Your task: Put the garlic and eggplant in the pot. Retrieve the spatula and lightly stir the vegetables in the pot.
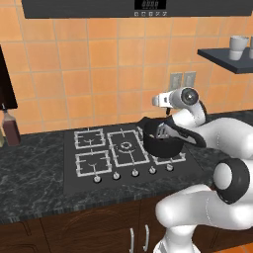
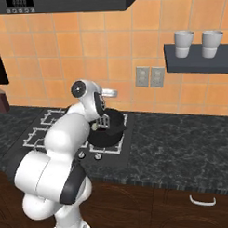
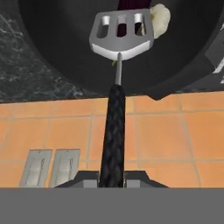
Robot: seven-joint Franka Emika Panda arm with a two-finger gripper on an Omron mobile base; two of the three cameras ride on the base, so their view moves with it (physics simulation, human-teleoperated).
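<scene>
Hand view shows the dark fingers (image 3: 112,178) clenched on the slim black-handled silver slotted spatula (image 3: 119,57), its head inside the round black pot (image 3: 57,48) beside the pale cream garlic (image 3: 160,18).

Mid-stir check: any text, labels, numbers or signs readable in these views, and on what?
Nothing can be read.
Range hood panel: a lit display and a row of small buttons, too blurred to read.
Stove knobs: no markings can be made out.
Bottle at far left: no label can be read.
</scene>
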